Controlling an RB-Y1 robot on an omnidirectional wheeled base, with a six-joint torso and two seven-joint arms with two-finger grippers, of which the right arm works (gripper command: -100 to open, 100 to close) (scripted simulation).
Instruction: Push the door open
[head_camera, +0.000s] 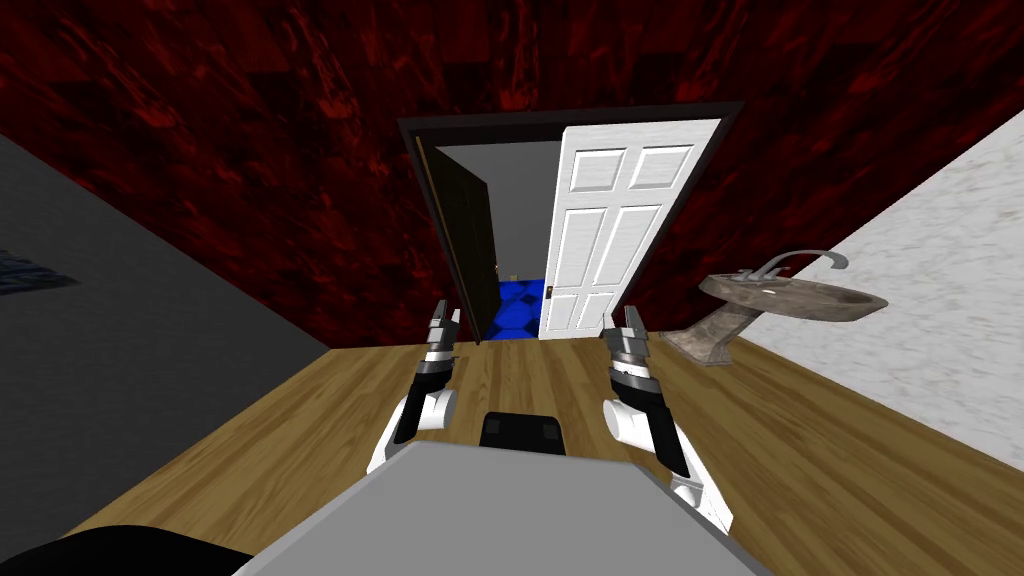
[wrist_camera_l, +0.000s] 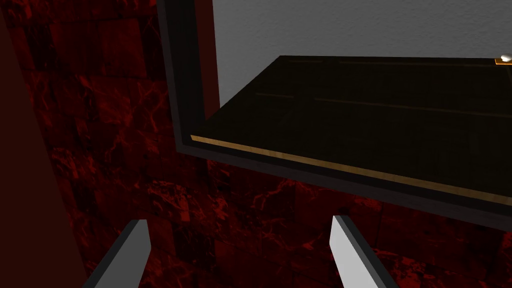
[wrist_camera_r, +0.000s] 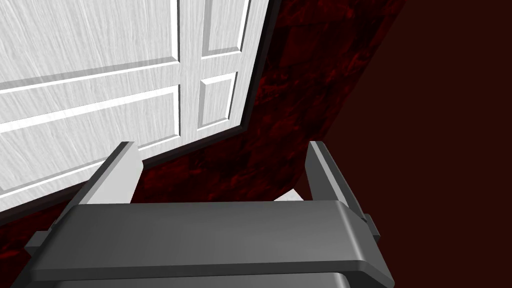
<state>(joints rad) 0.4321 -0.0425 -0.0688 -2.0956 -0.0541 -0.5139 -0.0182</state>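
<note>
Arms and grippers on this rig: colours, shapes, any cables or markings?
Both forearms are white tubes with black strips and dark joints, banded grey and black at the wrists. The left gripper and right gripper each carry two thin, light grey blade fingers with darker edges on a dark grey box. No cables or markings visible.

Left forearm (head_camera: 418, 412) and right forearm (head_camera: 655, 425): white rounded shells, black joints, grey-and-black banded wrists. Left gripper (wrist_camera_l: 240, 220) and right gripper (wrist_camera_r: 220, 145): two thin light grey blade fingers (wrist_camera_r: 117, 172), dark outer edges, on dark grey box body (wrist_camera_r: 210, 240) with rounded front lip.
</note>
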